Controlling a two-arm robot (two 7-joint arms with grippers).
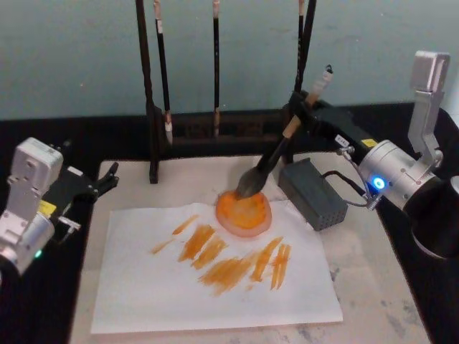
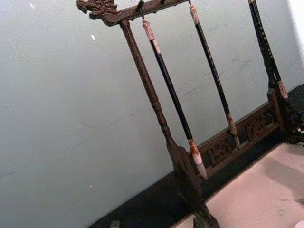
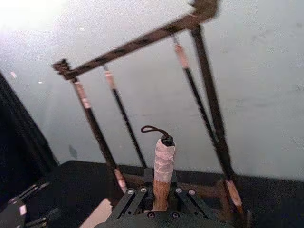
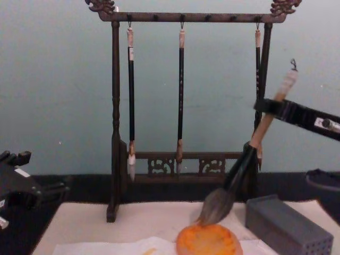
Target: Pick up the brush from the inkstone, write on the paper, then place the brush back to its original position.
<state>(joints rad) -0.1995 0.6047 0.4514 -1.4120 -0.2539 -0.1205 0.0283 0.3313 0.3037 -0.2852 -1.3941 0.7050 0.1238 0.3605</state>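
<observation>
The right gripper (image 1: 300, 109) is reaching in from the right above the table's (image 1: 373, 287) far part, and its fingers are pinching the brush (image 1: 276, 154) on the light wooden handle, just below the white-wrapped end. The brush is leaning, with its looped end pointing up and to the right and its grey bristles pointing down and to the left. The bristle tip is sitting at the far rim of the inkstone (image 1: 244, 213); whether it is touching the orange surface I cannot tell. The inkstone is lying on the far edge of the paper (image 1: 215, 301), which is carrying a band of orange strokes (image 1: 222, 261) across its middle. A grey block (image 1: 312, 193) is lying just right of the inkstone, under the right arm. Behind them a dark wooden rack (image 4: 186, 17) is standing at the table's back edge, with three thin brushes (image 4: 181, 95) hanging from its top bar. The left gripper (image 1: 109, 179) is hovering idle at the table's left edge, well apart from the paper, its fingers spread.
</observation>
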